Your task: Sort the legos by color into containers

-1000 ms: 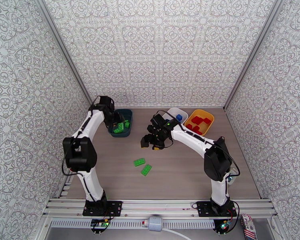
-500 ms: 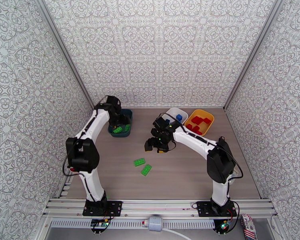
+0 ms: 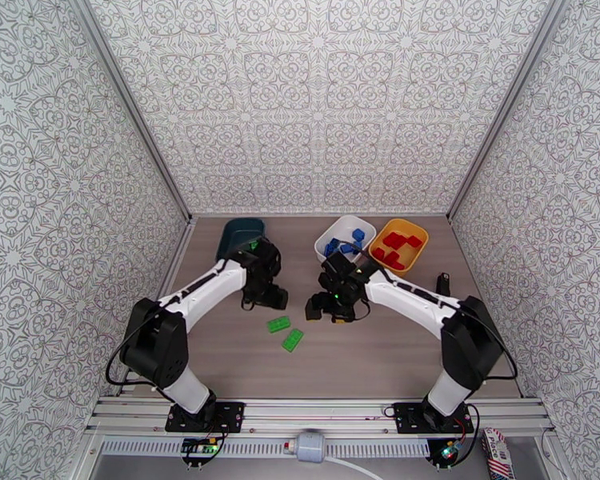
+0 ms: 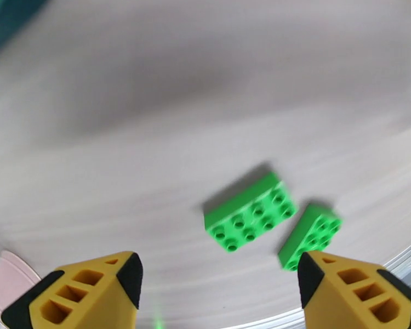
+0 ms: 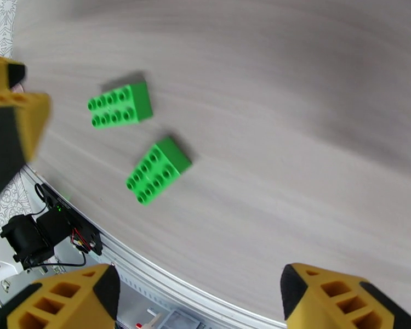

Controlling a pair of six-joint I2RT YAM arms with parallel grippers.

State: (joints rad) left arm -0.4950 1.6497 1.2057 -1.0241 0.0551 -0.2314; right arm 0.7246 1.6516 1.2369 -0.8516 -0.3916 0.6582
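Two bricks are left out on the table (image 3: 396, 346) - a green brick (image 3: 278, 323) and a second brick (image 3: 293, 339), also green. They are laid studs up, close together but not touching, approx. in the middle near the front.

The rest is put away by colour: blue ones are seen in the white tub (image 3: 342, 231) and red ones in the yellow tub (image 3: 416, 234). The teal tub (image 3: 240, 230) is set at the back left, partly hidden by the left arm.

The left gripper (image 3: 266, 296) is held wide open w/ nothing in it, just behind the bricks. The right gripper (image 3: 329, 307) is opened wide too, also empty, a bit off to their right.

The fingers are prob. spread so a brick can be fitted between them - green likely belongs in the teal tub, so the left side is better placed for it.
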